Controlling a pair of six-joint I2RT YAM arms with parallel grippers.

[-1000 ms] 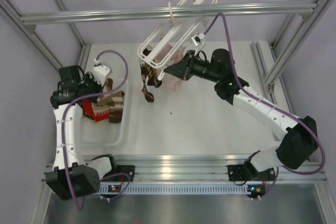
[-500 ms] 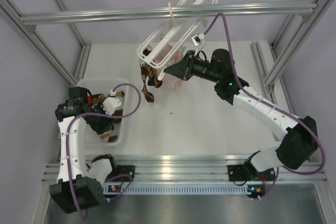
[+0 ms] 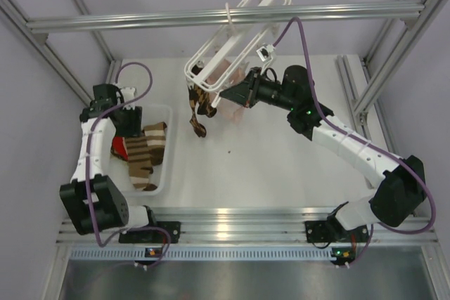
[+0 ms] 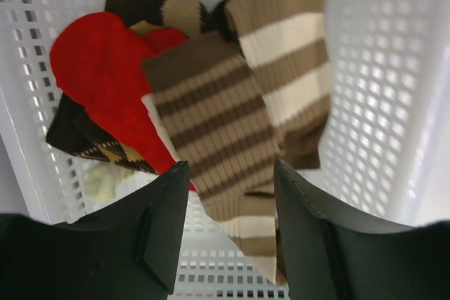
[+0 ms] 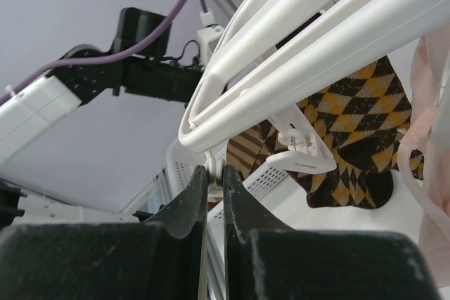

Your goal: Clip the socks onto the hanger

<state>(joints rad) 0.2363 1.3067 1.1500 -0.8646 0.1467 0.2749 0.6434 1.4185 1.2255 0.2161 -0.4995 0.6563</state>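
Observation:
Two brown-and-cream striped socks (image 4: 211, 131) (image 3: 146, 147) lie in a white perforated basket (image 3: 166, 173), beside a red sock (image 4: 105, 68) and a dark argyle one. My left gripper (image 4: 230, 173) (image 3: 130, 121) hangs open just above them, holding nothing. The white hanger (image 3: 232, 40) hangs tilted from the grey rail. An argyle sock (image 3: 200, 107) (image 5: 358, 124) dangles from one of its clips. My right gripper (image 5: 214, 170) (image 3: 235, 93) is shut on a small clip under the hanger's (image 5: 316, 26) end.
A grey aluminium rail (image 3: 225, 15) crosses the back, with frame posts at both sides. Pale pink fabric (image 3: 238, 109) hangs by the right gripper. The basket's wall (image 4: 380, 103) rises close around my left fingers.
My left gripper has gone from shut to open, and its arm swung toward the near edge, then back over the basket's far left. The striped socks now lie flatter. The right arm has not moved.

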